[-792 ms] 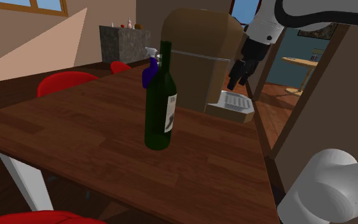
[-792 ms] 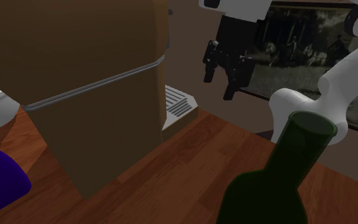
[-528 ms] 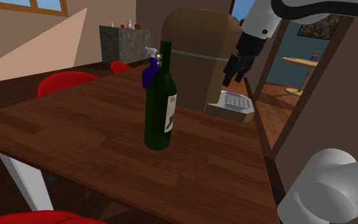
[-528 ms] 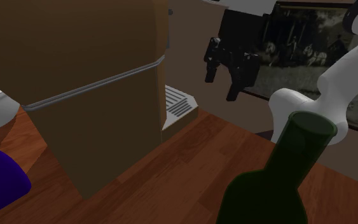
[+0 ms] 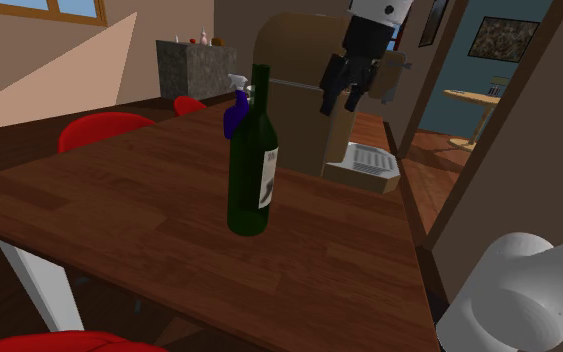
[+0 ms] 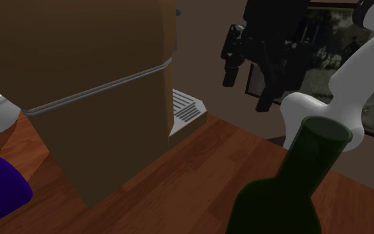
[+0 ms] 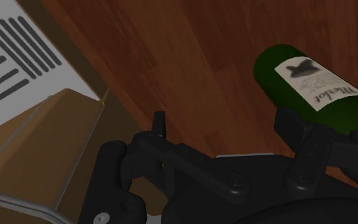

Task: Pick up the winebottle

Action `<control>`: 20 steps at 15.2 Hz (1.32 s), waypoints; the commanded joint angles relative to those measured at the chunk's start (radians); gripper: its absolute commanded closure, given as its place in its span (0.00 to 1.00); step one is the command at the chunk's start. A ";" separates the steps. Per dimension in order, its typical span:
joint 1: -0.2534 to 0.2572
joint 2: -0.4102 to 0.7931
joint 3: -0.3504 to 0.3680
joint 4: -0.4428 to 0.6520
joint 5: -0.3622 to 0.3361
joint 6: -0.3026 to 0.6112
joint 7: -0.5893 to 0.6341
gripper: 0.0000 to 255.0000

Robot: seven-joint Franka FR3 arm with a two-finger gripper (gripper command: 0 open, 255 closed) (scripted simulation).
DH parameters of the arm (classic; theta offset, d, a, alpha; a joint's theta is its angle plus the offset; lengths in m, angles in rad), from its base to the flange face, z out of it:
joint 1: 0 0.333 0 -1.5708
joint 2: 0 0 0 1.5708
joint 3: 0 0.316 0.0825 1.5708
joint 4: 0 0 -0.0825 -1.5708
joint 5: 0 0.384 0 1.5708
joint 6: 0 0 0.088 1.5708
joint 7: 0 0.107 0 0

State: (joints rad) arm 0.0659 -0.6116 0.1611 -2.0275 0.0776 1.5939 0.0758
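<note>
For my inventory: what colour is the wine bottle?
The bottle is dark green; shoulder view shows it best.

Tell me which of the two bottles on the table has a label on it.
The tall dark green wine bottle, with a white label on its side. The purple spray bottle behind it has a pale trigger head and shows no label.

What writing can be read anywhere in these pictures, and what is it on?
"Merlot": in slanted script on the pale label of the green wine bottle, seen in the wrist view.
The rest of that label's print, seen in the shoulder view: too small to read.
No other words, numbers or signs can be read.
</note>
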 commanded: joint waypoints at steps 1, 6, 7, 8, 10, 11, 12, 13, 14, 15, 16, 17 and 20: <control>0.007 0.053 0.042 0.080 0.015 -0.026 0.051 0.00; 0.017 0.189 0.126 0.279 0.026 -0.087 0.157 0.00; 0.019 0.219 0.143 0.324 0.025 -0.101 0.179 0.00; 0.021 0.251 0.162 0.370 0.022 -0.115 0.203 0.00; 0.026 0.320 0.201 0.470 0.012 -0.147 0.251 0.00; 0.030 0.357 0.221 0.525 0.004 -0.164 0.276 0.00; 0.035 0.397 0.243 0.582 -0.007 -0.183 0.303 0.00; 0.041 0.439 0.266 0.643 -0.022 -0.204 0.331 0.00; 0.042 0.440 0.265 0.644 -0.022 -0.204 0.331 0.00; 0.042 0.428 0.262 0.616 -0.017 -0.188 0.328 0.00; 0.042 0.417 0.259 0.590 -0.013 -0.172 0.324 0.00; 0.042 0.407 0.256 0.565 -0.009 -0.156 0.321 0.00; 0.042 0.378 0.250 0.492 0.002 -0.110 0.313 0.00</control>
State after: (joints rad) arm 0.1076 -0.2251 0.4126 -1.5142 0.0765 1.4701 0.3906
